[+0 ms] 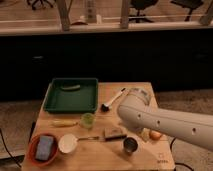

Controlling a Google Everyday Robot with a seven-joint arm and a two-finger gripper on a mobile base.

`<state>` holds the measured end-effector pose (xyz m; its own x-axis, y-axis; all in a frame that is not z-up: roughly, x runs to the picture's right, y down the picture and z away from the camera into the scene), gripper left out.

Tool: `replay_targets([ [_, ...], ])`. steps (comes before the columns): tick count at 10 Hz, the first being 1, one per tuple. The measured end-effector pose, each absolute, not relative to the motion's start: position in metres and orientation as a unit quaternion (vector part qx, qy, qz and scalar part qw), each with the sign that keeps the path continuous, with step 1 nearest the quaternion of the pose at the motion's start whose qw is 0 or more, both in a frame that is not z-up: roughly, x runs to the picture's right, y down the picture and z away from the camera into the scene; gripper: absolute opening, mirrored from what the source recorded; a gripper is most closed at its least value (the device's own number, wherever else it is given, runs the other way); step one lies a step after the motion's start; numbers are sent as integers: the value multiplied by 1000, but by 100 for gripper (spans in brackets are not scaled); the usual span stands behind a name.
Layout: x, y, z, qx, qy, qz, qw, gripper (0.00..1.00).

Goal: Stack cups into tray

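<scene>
The dark-green tray [51, 99] lies at the table's back left with a green vegetable [70, 87] in it. The translucent light-green cup [88, 120] stands upright just in front of the tray's front right corner. The silver metal cup [130, 146] stands near the table's front edge, right of centre. My white arm [165, 124] comes in from the right, above the table's right half, and its end [136, 96] is over the middle of that half. My gripper is hidden behind the arm. Neither cup is held.
An orange-brown bowl [33, 152] holding a blue sponge [45, 147] sits front left, with a white bowl [67, 143] and a spoon [92, 138] beside it. There are also a yellow item [63, 123], a brown block [114, 132], a brush [113, 99] and an orange fruit [155, 135].
</scene>
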<state>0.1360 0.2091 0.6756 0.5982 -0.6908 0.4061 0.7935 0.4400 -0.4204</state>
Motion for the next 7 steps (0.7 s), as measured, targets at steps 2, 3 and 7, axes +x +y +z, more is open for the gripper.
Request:
replay_targets([
  [2,139,219,681,-294,-103,-445,839,80],
  [3,140,227,685,-299,-115,-446,836,80],
  [7,141,247,695,-315,-137,-449,825,80],
])
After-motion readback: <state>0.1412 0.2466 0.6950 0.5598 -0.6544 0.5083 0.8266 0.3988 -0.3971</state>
